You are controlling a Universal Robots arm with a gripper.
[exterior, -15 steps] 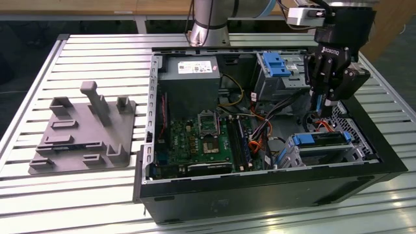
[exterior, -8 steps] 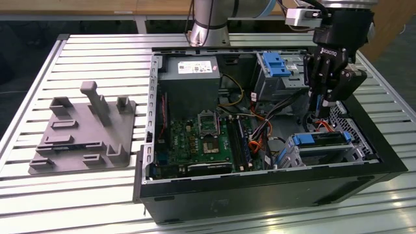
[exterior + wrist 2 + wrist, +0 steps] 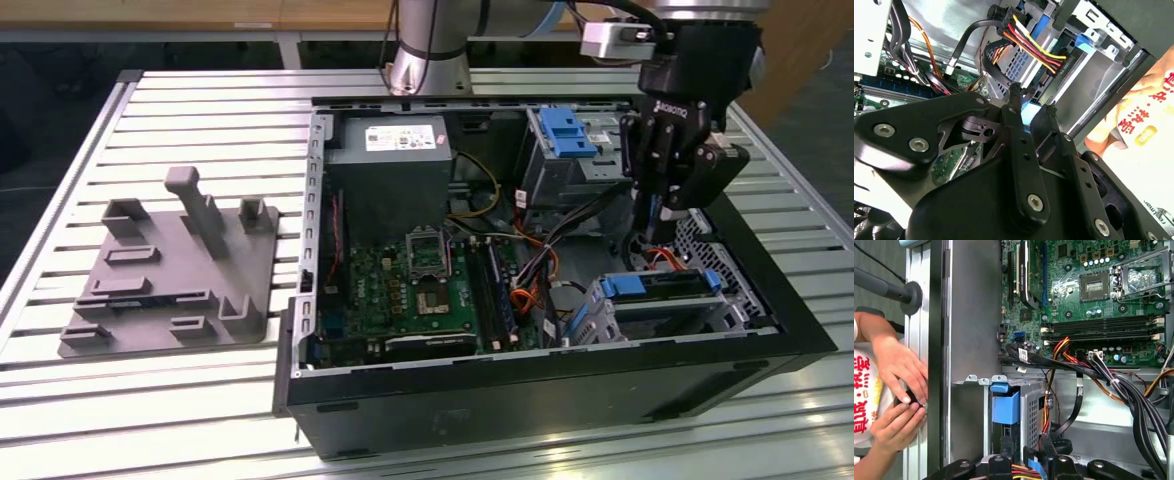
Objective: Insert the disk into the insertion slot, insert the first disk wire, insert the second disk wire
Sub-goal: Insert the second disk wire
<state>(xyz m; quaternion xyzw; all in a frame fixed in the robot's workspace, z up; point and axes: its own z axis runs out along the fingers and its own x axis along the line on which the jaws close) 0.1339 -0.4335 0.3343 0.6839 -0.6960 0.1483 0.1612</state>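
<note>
One disk is seen seated in the one insertion slot, at the lower right of the exterior view inside the computer case. One gripper is held pointing down at a slant from the frame's upper right to just above the disk, and in the second wrist view its two fingers are closed on one blue wire end. Two hands of a person are seen outside the case in the first wrist view.
</note>
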